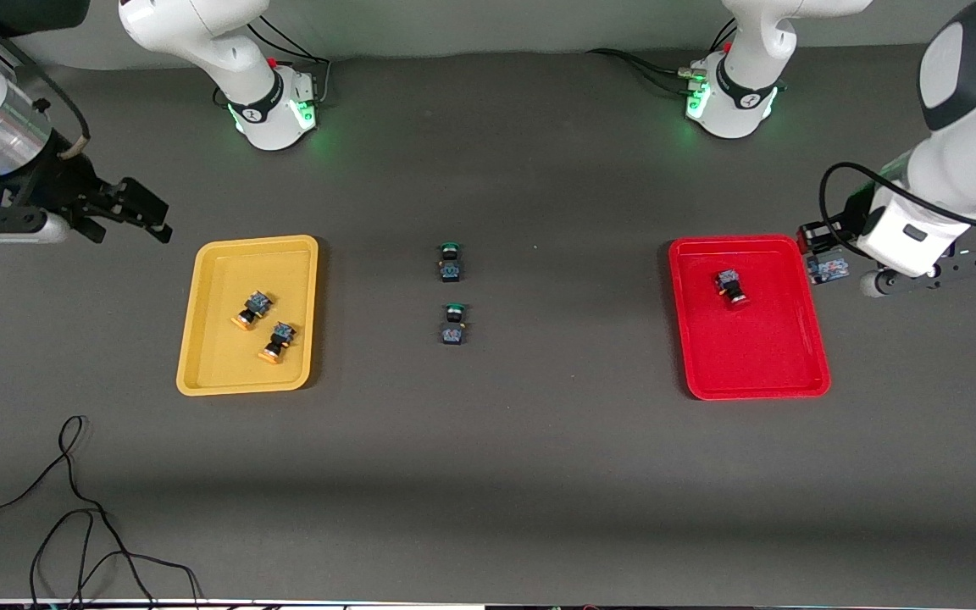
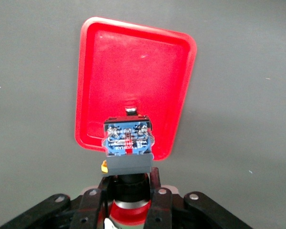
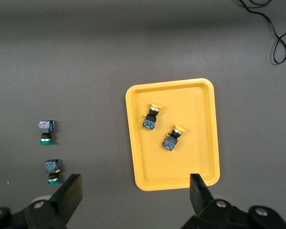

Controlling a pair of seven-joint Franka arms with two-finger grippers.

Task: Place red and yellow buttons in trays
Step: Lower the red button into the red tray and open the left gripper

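The red tray [image 1: 759, 356] holds one red button [image 1: 731, 285]. My left gripper [image 1: 827, 252] is shut on the other red button [image 1: 825, 266], held over the table just off the tray's rim toward the left arm's end. In the left wrist view, the held button [image 2: 127, 143] sits between my fingers [image 2: 155, 191] in front of the red tray [image 2: 133, 62], hiding most of the button in it. The yellow tray [image 1: 217, 364] holds two yellow buttons [image 1: 252, 310] [image 1: 277, 341]. My right gripper [image 1: 128, 212] is open and empty, over the table beside the yellow tray [image 3: 181, 167].
Two green-capped buttons [image 1: 451, 261] [image 1: 454, 324] stand mid-table between the trays and also show in the right wrist view [image 3: 46, 131] [image 3: 52, 171]. A black cable [image 1: 73, 508] lies near the front edge at the right arm's end.
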